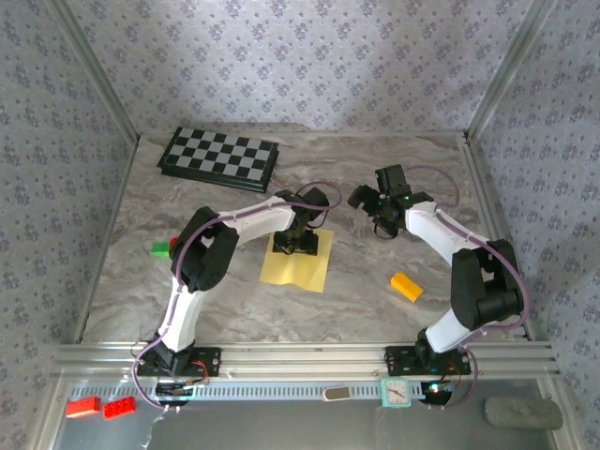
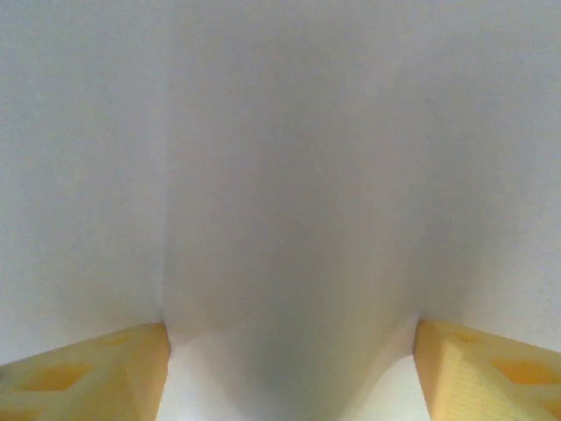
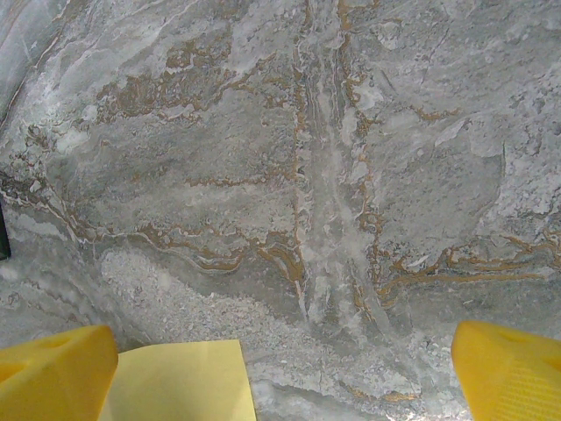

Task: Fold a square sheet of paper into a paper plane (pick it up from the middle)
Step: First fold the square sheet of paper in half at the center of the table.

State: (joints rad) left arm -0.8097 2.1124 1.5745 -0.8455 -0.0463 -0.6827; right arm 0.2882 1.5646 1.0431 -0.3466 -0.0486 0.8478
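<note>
— On the tabletop (image 1: 375,309), where is the square sheet of paper (image 1: 302,267)?
— Near the middle, lying open and slightly wavy. I see no sharp fold.
— And the 2 arms?
— The left end effector (image 1: 298,239) sits on the sheet's far part, fingers (image 2: 88,373) apart, nothing visibly pinched. The right end effector (image 1: 380,211) hovers just beside the sheet, wide and empty.
— Progress?
— Barely begun, I'd judge: pickup and every fold remain.
</note>
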